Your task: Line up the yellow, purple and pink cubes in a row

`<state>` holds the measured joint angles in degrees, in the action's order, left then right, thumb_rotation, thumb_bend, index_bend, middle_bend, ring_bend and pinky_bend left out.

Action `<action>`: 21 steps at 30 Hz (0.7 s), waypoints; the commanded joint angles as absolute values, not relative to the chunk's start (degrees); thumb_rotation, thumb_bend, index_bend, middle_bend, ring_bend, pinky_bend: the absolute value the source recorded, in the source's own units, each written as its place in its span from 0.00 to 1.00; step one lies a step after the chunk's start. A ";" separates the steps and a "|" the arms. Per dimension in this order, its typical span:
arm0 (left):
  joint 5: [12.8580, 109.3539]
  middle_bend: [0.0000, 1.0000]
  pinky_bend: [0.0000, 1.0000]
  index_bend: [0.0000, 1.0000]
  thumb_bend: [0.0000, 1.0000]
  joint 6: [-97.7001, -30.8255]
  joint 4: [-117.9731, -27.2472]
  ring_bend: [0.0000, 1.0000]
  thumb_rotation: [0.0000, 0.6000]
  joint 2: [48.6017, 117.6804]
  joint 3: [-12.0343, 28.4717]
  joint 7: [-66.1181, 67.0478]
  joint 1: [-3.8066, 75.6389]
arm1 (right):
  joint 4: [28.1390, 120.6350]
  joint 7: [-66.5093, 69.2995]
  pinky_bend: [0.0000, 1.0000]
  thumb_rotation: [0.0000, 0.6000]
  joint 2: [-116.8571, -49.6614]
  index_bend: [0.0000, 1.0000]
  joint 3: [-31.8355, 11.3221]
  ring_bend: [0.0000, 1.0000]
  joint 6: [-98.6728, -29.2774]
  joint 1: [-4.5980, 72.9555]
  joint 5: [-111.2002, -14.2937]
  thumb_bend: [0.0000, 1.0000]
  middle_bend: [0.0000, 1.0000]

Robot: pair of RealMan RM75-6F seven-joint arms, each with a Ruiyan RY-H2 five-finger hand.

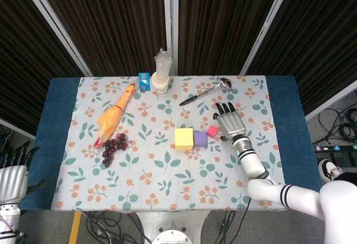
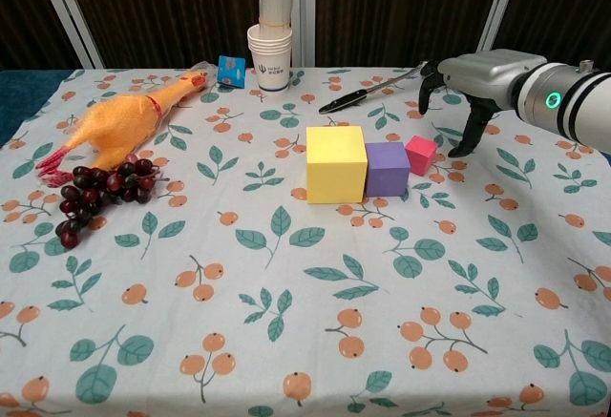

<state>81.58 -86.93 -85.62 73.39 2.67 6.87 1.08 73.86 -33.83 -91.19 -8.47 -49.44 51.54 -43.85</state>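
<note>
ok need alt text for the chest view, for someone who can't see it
A yellow cube, purple cube and pink cube sit in a row on a leaf-patterned tablecloth, with the robot's right hand open just right of them, holding nothing. A rubber chicken and grapes lie to the left, paper cups and a ladle behind.

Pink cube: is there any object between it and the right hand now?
Nothing visible. The right hand hangs open just right of the pink cube, with only bare tablecloth between them. The ladle lies farther back, outside that gap.
</note>
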 commanded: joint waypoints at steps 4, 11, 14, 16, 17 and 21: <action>81.37 0.15 0.08 0.22 0.12 -86.83 -85.71 0.12 1.00 73.33 2.71 7.04 1.02 | 68.86 -34.64 0.00 1.00 -92.68 0.30 -6.49 0.00 -47.19 53.33 -49.44 0.05 0.01; 81.21 0.15 0.08 0.22 0.12 -86.89 -85.78 0.12 1.00 73.33 2.65 7.05 0.80 | 63.02 -31.86 0.00 1.00 -94.76 0.30 -4.80 0.00 -44.27 54.04 -55.94 0.12 0.03; 81.08 0.15 0.08 0.22 0.12 -86.82 -85.82 0.12 1.00 73.26 2.64 7.05 0.73 | 60.86 -30.55 0.00 1.00 -95.56 0.30 -4.21 0.00 -43.75 54.08 -58.59 0.12 0.03; 81.08 0.15 0.08 0.22 0.12 -86.77 -85.88 0.12 1.00 73.20 2.67 7.03 0.76 | 59.73 -29.84 0.00 1.00 -95.96 0.30 -3.93 0.00 -43.40 54.09 -59.90 0.13 0.03; 81.09 0.15 0.08 0.22 0.12 -86.77 -85.92 0.12 1.00 73.19 2.70 7.04 0.78 | 59.19 -29.26 0.00 1.00 -96.19 0.30 -3.84 0.00 -43.19 54.08 -60.65 0.14 0.03; 80.99 0.15 0.08 0.22 0.12 -86.60 -86.01 0.12 1.00 73.19 2.72 7.21 0.81 | 57.68 -27.03 0.00 1.00 -96.97 0.30 -3.54 0.00 -43.38 53.93 -63.80 0.15 0.03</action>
<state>81.00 -86.61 -86.01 73.19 2.72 7.20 0.81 58.35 -27.90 -96.53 -3.78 -43.41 53.98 -62.79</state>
